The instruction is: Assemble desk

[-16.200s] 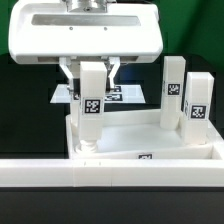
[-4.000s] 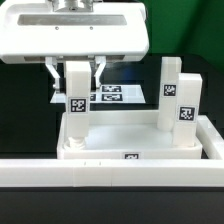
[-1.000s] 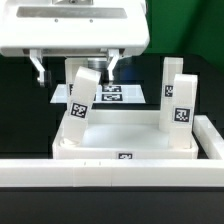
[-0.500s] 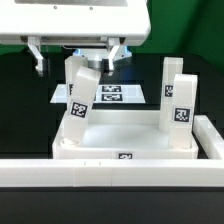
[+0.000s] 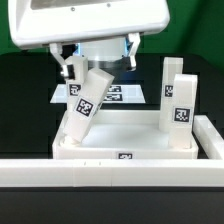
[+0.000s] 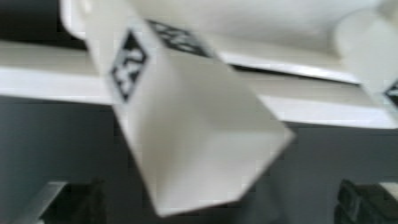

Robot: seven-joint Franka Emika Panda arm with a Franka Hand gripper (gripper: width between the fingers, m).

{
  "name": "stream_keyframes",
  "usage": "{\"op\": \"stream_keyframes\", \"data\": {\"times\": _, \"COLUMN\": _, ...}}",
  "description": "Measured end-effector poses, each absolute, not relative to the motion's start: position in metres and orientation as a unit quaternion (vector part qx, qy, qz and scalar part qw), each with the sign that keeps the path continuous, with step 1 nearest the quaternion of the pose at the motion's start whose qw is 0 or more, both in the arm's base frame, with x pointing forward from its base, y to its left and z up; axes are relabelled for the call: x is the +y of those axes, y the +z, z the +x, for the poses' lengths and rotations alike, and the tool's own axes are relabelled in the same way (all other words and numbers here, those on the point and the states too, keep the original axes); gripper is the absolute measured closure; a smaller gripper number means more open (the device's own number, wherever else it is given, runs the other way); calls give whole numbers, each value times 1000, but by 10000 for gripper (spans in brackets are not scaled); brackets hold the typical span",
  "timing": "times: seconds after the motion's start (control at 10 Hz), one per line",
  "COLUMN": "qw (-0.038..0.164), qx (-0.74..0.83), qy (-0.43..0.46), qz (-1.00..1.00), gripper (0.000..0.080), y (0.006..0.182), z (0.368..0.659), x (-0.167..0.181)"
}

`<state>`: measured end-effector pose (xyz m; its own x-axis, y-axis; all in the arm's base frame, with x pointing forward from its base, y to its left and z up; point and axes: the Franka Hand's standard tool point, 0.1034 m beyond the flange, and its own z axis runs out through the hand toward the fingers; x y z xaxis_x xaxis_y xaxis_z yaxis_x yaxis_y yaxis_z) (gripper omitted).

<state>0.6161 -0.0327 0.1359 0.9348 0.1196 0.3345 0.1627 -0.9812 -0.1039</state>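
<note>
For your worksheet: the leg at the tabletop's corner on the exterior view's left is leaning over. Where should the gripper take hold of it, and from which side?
Grip the leaning leg near its free upper end, coming from above. The gripper is open just over it. The leg's flat opposite faces suit two fingers, and its foot sits at the tabletop corner, so the approach would probably need tilting to match the lean.

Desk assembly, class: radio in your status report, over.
Gripper open, above leg. Left leg tilted in tabletop corner socket, not upright. Two legs upright right. Nothing blocking.
</note>
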Motion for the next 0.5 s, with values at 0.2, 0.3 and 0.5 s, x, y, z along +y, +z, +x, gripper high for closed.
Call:
{"op": "stream_keyframes", "data": {"times": 0.2, "qw": 84, "qx": -73, "qy": -113, "qz": -987, "gripper": 150, "y": 137, "z": 620, "x": -25}}
{"op": "stream_keyframes", "data": {"times": 0.3, "qw": 87, "qx": -74, "qy": -105, "qz": -988, "gripper": 150, "y": 135, "z": 618, "x": -24}}
{"op": "stream_keyframes", "data": {"times": 0.5, "qw": 88, "qx": -74, "qy": -106, "qz": -988, "gripper": 150, "y": 135, "z": 619, "x": -24}}
